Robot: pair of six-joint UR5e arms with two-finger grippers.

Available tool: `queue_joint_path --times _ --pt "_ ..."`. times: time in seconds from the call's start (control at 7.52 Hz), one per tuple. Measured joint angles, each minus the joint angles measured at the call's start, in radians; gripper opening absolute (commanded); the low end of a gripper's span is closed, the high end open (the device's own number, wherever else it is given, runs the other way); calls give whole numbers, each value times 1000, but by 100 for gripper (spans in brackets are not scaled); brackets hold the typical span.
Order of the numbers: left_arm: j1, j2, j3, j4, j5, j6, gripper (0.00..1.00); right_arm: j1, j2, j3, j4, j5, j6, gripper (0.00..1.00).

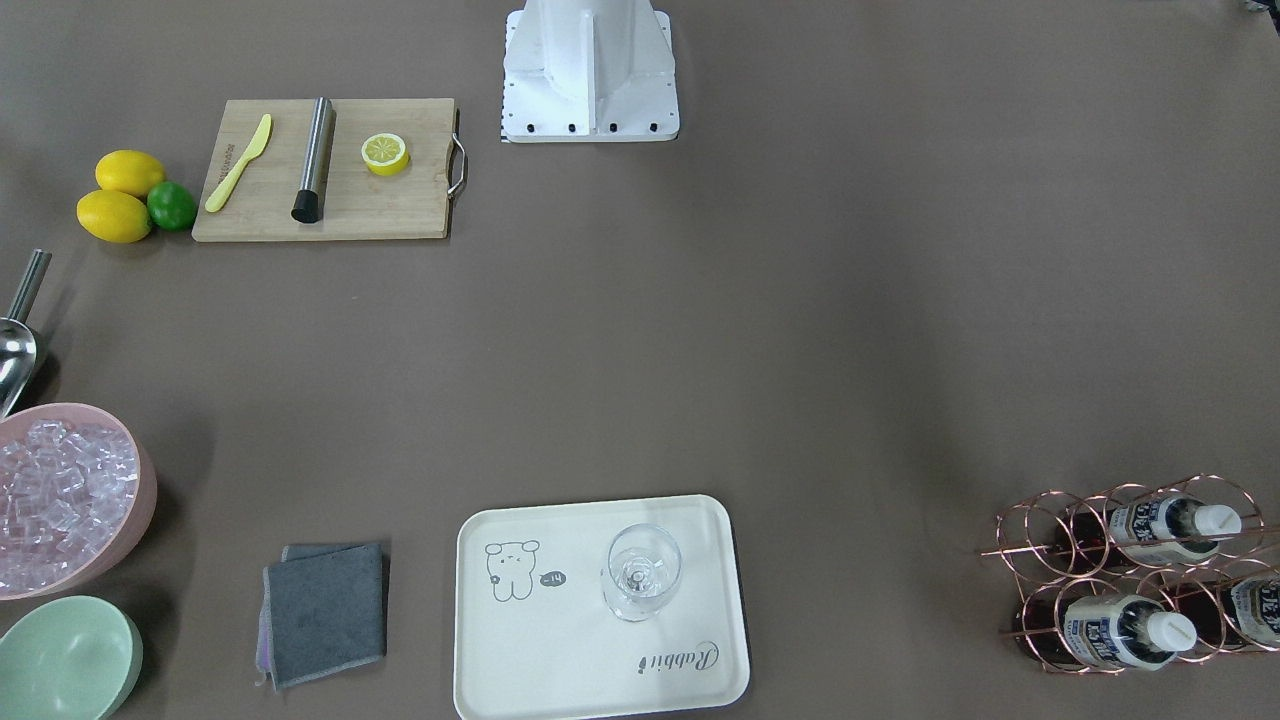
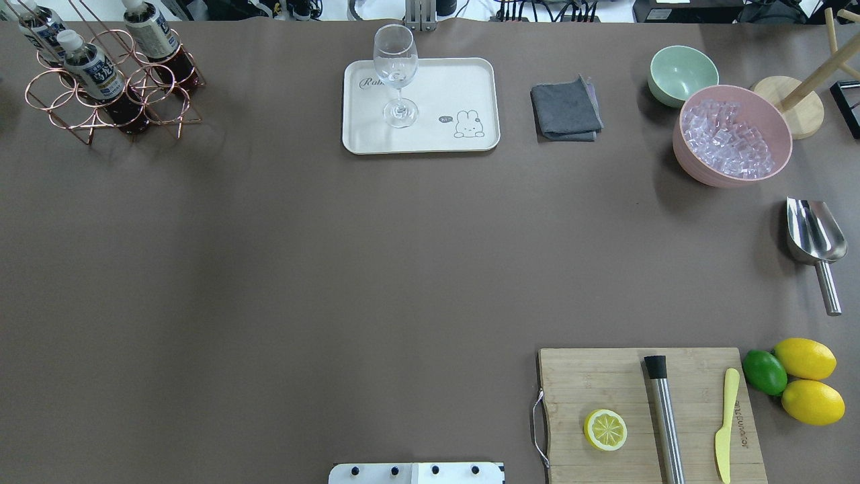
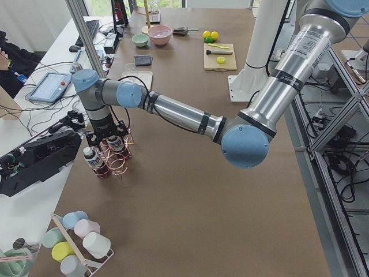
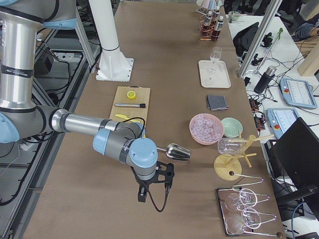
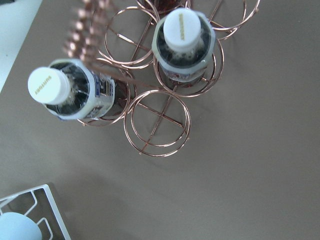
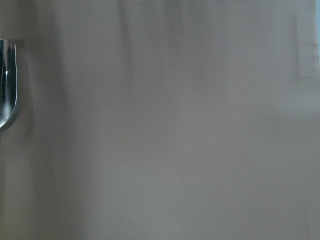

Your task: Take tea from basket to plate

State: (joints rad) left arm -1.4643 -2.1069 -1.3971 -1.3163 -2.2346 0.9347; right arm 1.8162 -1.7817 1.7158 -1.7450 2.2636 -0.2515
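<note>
Currently, front-facing view: three bottles of tea point(image 1: 1130, 628) stand in the basket point(image 1: 1030, 535) at 4 o'clock on the table point(image 1: 700, 350). The plate point(image 1: 560, 640) at 6 o'clock carries only a stemmed glass point(image 1: 640, 570), so nothing is transferred yet.
Overhead: basket at 10 o'clock, no arms in frame.
Left-side view: left tool point(image 3: 108, 137) hovers over the basket, likely lining up on a cap (spread).
Left wrist: caps at 12 and 9 o'clock, empty ring at centre.
Right-side view: right tool point(image 4: 152, 181) hangs beside the scoop point(image 4: 177, 152), probably parked clear; state open.
</note>
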Motion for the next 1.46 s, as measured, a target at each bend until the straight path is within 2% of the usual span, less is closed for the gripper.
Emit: queue_joint_path --times 0.4,0.67,1.33,1.46 --pt "-12 -95 17 2 -21 57 97 0 1 -1 0 4 -1 100" --pt "-10 -155 69 -1 -26 57 96 0 1 0 -1 4 -2 100" --pt "40 -201 181 -98 -41 20 95 1 1 1 -1 5 -2 100" --pt "50 -212 193 -104 -44 2 78 1 1 1 -1 5 -2 100"
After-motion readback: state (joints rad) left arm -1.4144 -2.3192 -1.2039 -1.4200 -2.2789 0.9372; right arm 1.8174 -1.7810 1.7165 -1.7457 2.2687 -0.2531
